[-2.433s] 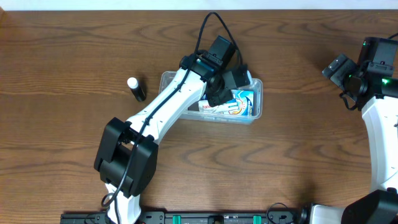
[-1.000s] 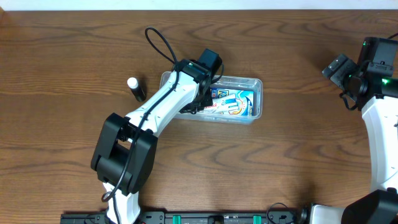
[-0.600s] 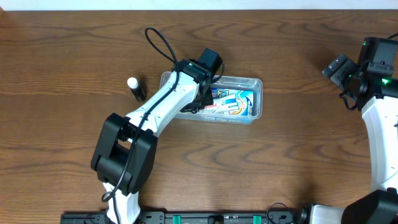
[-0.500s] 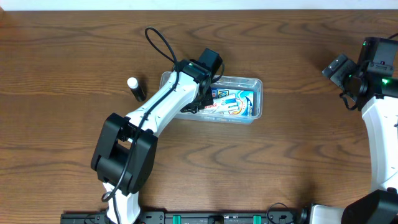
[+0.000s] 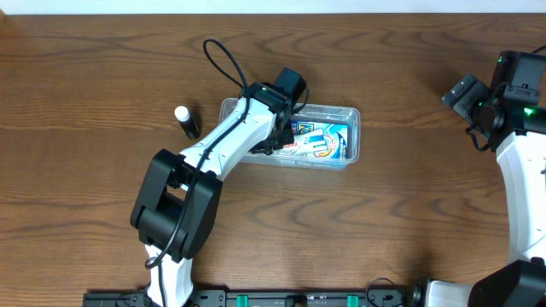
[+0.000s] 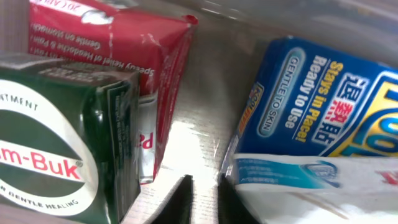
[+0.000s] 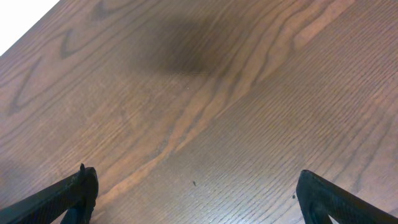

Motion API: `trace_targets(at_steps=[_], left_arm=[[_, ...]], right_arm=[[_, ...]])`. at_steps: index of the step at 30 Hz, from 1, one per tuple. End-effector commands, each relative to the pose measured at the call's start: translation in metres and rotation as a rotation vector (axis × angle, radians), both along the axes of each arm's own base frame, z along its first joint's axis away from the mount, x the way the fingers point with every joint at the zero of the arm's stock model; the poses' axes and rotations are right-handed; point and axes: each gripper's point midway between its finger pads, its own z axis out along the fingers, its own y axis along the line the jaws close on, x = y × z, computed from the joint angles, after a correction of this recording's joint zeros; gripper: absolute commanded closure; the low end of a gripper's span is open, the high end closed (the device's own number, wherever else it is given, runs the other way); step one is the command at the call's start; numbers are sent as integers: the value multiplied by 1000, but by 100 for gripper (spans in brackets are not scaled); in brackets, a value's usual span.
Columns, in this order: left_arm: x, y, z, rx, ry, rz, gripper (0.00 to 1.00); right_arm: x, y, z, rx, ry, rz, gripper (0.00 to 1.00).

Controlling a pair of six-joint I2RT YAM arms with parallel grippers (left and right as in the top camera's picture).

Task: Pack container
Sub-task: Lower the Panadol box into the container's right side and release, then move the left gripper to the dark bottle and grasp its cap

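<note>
At mid-tabletop [image 5: 102,51], the container [image 5: 356,136] is found lying lengthwise, with the left hand [image 6: 204,185] lowered inside it. Its fingers are drawn nearly together, and nothing is gripped between them. A green box [image 6: 56,155], a red packet [image 6: 112,56] and a blue packet [image 6: 311,106] are noted within the container. A white-capped tube [image 5: 186,121] is placed to its left, not touching. The right hand [image 7: 196,177] is held spread wide above the tabletop at the far right.

White arm links [image 5: 223,143], black joint housings [image 5: 175,213], looping black cable [image 5: 206,47], slim dark fingers [image 6: 181,200]
</note>
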Motion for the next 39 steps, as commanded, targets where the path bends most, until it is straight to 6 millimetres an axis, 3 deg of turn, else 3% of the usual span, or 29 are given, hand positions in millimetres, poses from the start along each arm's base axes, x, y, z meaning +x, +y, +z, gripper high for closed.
trace_targets(at_steps=[1,3,6,13,27,30,34,36,39], left_arm=[[-1,3,-4,14,6,21,57],[-1,2,-4,14,6,21,38],[0,2,-4,12,3,20,28],[9,-1,1,-6,-29,6,25],[34,-32,39,-129,-103,-89,25],[35,-53,60,-232,-113,-158,24],[29,-74,105,-361,-150,-273,16],[26,-68,126,-357,-187,-295,14],[29,-36,157,-271,-278,-247,10]], right_arm=[[0,-2,11,-5,-28,-13,1],[0,-2,11,-5,-28,-12,1],[0,-2,11,-5,-28,-12,1],[0,-2,11,-5,-28,-12,1],[0,-2,11,-5,-28,-12,1],[0,-2,11,-5,-28,-12,1],[0,-2,11,-5,-28,-12,1],[0,-2,11,-5,-28,-12,1],[0,-2,11,-5,-28,-12,1]])
